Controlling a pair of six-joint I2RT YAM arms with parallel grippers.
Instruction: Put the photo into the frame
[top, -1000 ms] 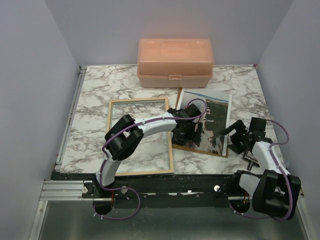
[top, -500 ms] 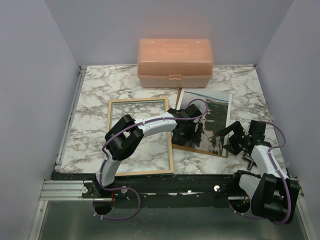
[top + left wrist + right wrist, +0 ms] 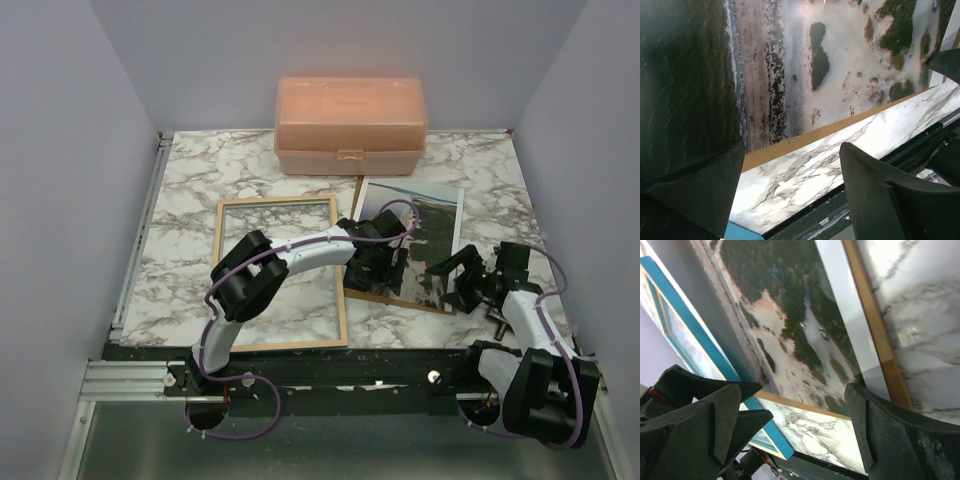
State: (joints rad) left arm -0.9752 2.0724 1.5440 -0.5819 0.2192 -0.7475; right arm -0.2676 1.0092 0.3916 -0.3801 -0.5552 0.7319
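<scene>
Now, over to the left gripper (image 3: 378, 275): stretched far across to the right on a long arched forearm, wrist dipped, hovering low above the near left part of the photo (image 3: 425, 232), with fingers (image 3: 695, 192) spread wide and gripping nothing. Between those fingers, from the wrist view: the photo's near edge, a strip of brown backing board (image 3: 840, 128) poking out beneath it, then marble table (image 3: 805, 175) closer in.

And on to the right gripper (image 3: 450, 280): elbow folded tight over its base, forearm angled up and inward, tips aimed at the photo's near right corner. Splayed wide here too, holding nothing. Just beyond those tips: the photo lying flat on the backing board, white border toward the right-hand finger's side. Past the left-hand finger: the frame (image 3: 275, 201), blue rim showing, flat on the table just beside the board. Well beyond both grippers: a pink plastic box (image 3: 350, 125) at the table's far edge.
</scene>
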